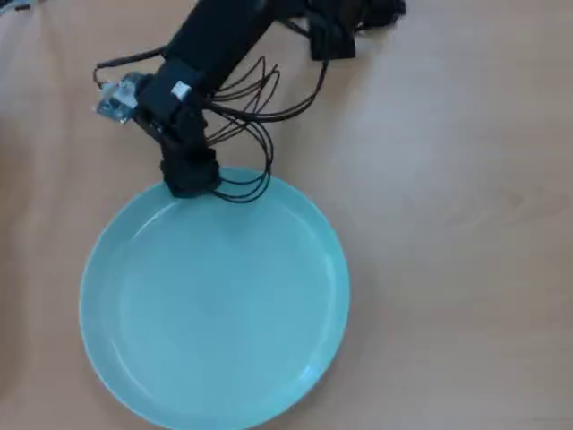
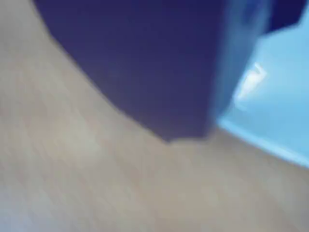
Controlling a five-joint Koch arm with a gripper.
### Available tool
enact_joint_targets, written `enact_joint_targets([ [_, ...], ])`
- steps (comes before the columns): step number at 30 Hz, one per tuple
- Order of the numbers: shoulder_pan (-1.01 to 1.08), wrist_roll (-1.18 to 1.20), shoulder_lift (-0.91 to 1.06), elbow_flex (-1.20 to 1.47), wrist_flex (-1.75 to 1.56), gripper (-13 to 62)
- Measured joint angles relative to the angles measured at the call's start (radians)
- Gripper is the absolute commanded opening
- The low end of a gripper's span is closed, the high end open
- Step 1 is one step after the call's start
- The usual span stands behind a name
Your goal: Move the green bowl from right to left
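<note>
The arm [image 1: 219,45] is reaching down from the surface's [image 1: 448,224] top edge in the overhead view, its gripper [image 1: 190,182] sitting at the bowl's [image 1: 215,305] upper rim. The bowl is lying toward the bottom-left. Whether the fingers are spread or pinching cannot be told.

the green bowl [image 1: 215,313] looks glossy and smooth, the table [image 1: 448,224] matt wood-toned, the end effector [image 1: 190,184] matt black plastic.
</note>
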Motion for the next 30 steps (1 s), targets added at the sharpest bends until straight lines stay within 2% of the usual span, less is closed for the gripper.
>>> enact_joint_targets([
  [5,-0.097,0.032,0.000,0.000,0.015,-6.6],
  [15,-0.334,0.264,0.000,0.005,0.035,-6.6],
  [30,-0.690,0.761,0.000,0.066,0.037,-6.6],
])
